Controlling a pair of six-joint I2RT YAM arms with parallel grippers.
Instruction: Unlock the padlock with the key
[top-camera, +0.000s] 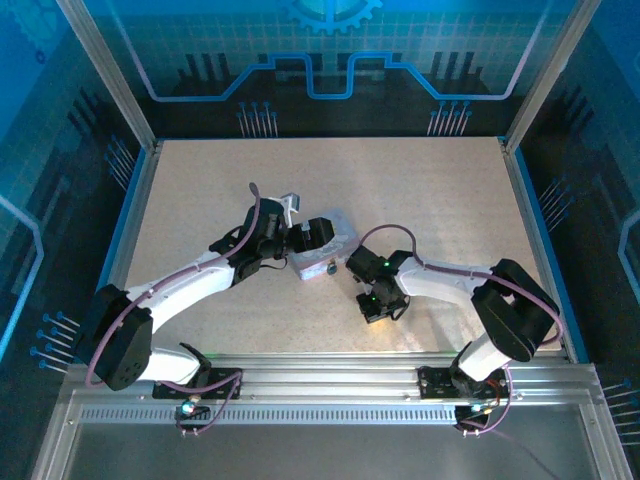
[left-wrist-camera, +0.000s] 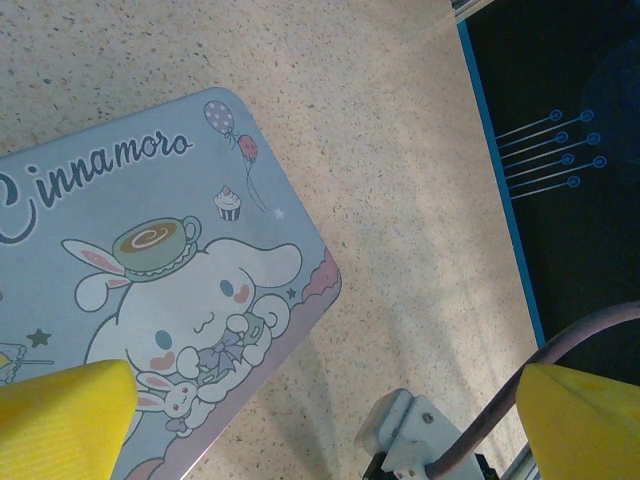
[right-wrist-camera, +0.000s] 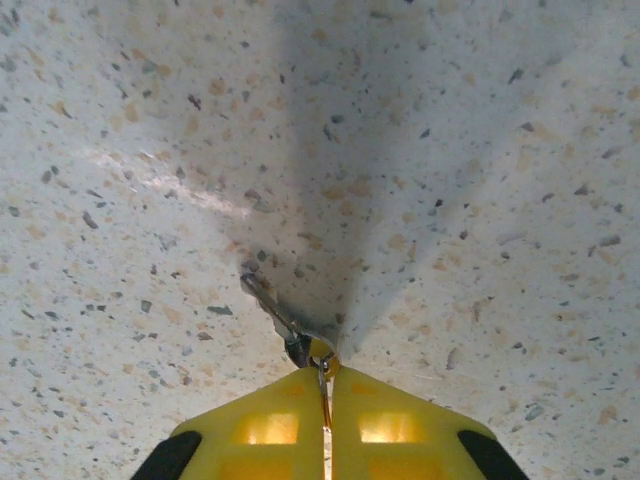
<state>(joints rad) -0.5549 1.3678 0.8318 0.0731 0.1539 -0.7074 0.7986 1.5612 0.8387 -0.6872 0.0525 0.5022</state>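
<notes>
My right gripper (right-wrist-camera: 322, 372) is shut on a small silvery key (right-wrist-camera: 270, 307). Its blade sticks out to the upper left, with the tip close to the speckled table (right-wrist-camera: 480, 180). In the top view the right gripper (top-camera: 374, 303) points down at the table, right of the lavender cartoon-printed tin (top-camera: 335, 243). A tiny silvery-bluish padlock (top-camera: 329, 268) sits at the tin's near edge. My left gripper (top-camera: 316, 237) hovers over the tin (left-wrist-camera: 150, 270), open. One yellow fingertip (left-wrist-camera: 62, 420) is above the tin's corner and the other is off to the right.
A white bracket (left-wrist-camera: 415, 440) with a purplish cable (left-wrist-camera: 560, 345) shows low in the left wrist view. The table's blue right edge (left-wrist-camera: 495, 170) and the dark wall lie beyond. Open table stretches behind the tin (top-camera: 400, 180).
</notes>
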